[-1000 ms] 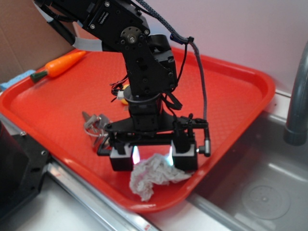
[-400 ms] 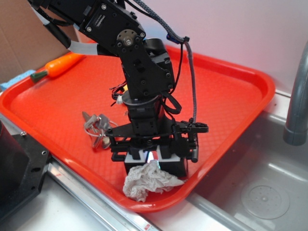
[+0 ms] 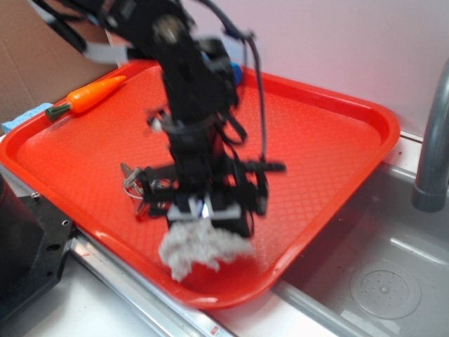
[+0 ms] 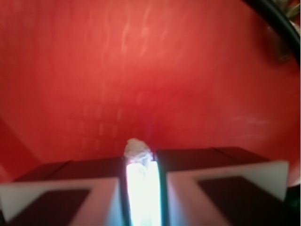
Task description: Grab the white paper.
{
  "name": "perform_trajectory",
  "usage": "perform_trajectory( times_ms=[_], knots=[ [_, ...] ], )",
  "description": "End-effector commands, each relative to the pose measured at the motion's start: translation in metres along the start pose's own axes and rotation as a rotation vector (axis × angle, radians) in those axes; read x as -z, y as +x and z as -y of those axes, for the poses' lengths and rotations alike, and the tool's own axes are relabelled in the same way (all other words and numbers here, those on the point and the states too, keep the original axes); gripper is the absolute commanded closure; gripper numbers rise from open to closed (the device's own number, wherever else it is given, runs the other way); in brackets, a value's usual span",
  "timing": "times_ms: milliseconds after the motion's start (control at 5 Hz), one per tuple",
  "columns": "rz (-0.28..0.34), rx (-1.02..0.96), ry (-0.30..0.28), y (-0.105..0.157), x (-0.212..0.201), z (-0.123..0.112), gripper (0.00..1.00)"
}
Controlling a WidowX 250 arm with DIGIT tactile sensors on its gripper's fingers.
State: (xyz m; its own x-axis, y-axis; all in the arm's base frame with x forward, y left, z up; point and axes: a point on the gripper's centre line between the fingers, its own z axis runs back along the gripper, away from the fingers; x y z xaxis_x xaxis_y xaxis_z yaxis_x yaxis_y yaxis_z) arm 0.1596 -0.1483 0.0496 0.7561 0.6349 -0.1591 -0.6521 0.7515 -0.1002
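The white paper [image 3: 200, 248], a crumpled off-white wad, hangs from my gripper [image 3: 209, 214] just above the near part of the red tray [image 3: 330, 140]. Both black fingers are pressed together on its top. In the wrist view the paper [image 4: 139, 162] shows as a bright strip squeezed between the two dark fingers, with a wrinkled tip sticking out past my gripper [image 4: 140, 157]. The arm is blurred by motion in the exterior view.
A bunch of silver keys [image 3: 135, 184] lies on the tray just left of the gripper. An orange toy carrot [image 3: 88, 96] rests at the tray's far left corner. A grey faucet pipe [image 3: 435, 133] and steel sink [image 3: 372, 281] are to the right.
The open fingers came together on the paper. The gripper has since moved left and slightly up, and the wad has gone with it.
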Motion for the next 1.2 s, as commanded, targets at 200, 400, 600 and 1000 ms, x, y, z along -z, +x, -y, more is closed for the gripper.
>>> perform_trajectory(
  times_ms=[200, 400, 600, 1000],
  knots=[
    [0.165, 0.268, 0.023, 0.064, -0.114, -0.023, 1.0],
    [0.222, 0.283, 0.027, 0.093, -0.153, -0.038, 1.0],
    [0.222, 0.341, 0.001, 0.111, -0.176, -0.048, 1.0],
    [0.25, 0.327, -0.027, 0.126, -0.19, -0.059, 1.0]
  ],
)
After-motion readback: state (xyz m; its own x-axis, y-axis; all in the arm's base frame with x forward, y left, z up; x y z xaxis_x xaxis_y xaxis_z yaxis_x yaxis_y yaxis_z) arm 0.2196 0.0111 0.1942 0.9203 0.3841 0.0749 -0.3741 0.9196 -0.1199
